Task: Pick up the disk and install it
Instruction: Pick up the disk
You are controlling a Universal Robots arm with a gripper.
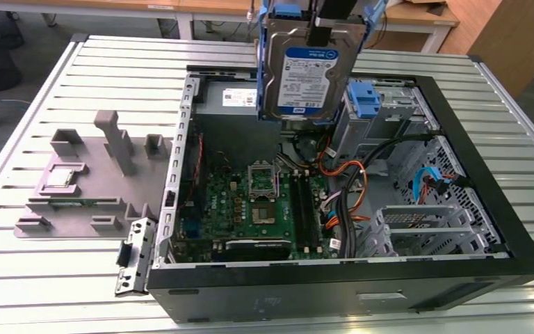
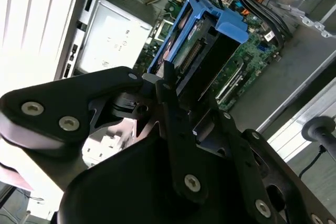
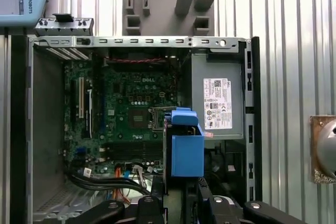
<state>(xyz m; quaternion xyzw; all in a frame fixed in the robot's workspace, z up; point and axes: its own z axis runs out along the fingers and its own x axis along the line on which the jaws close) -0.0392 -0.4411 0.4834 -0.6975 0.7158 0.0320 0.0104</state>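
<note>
**Disk in claw, hanging over the open case**

Count: one disk (image 1: 297, 80), one claw (image 1: 327, 40), one computer case (image 1: 295, 292), one upright blue bracket (image 1: 364, 101), one power supply (image 1: 234, 97), one grey fixture (image 1: 81, 181) on the table beside the case. The claw is clamped on the disk's top edge. The disk hangs upright below it, above the case interior. In both wrist views the disk (image 2: 210, 24) (image 3: 186, 150) sticks out past the fingers (image 2: 169, 93), with the motherboard (image 3: 131, 108) beyond.

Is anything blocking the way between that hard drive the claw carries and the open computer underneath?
Nothing visible does. The claw is shut on the disk, which hangs in open air above the open case. Loose cables lie inside the case; the disk's exact slot cannot be told.
</note>
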